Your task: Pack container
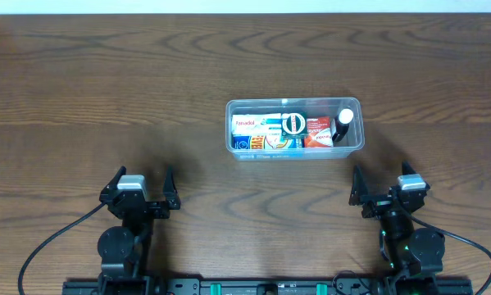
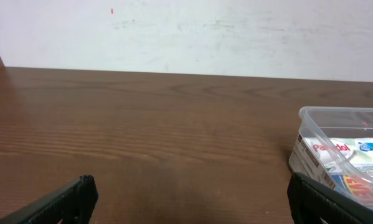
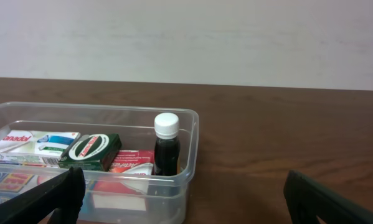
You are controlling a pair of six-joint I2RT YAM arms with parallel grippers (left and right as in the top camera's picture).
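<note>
Dark wooden table (image 1: 106, 98) is seen beneath both arms, with a pale wall (image 2: 236, 31) behind it. The container (image 1: 253, 102) is set right of centre, ahead of the right gripper (image 1: 381, 174) and apart from it. A white box (image 1: 247, 124), a green tin (image 1: 293, 124), a red box (image 1: 318, 131) and an upright dark bottle (image 1: 344, 123) are packed inside. The left gripper (image 1: 142, 182) is parked near the front edge. Both jaws are spread wide, and nothing is held.

Container (image 1: 294, 150) clear glossy plastic; table (image 1: 106, 90) dark wood grain, matt; boxes (image 1: 253, 131) printed cardboard.
</note>
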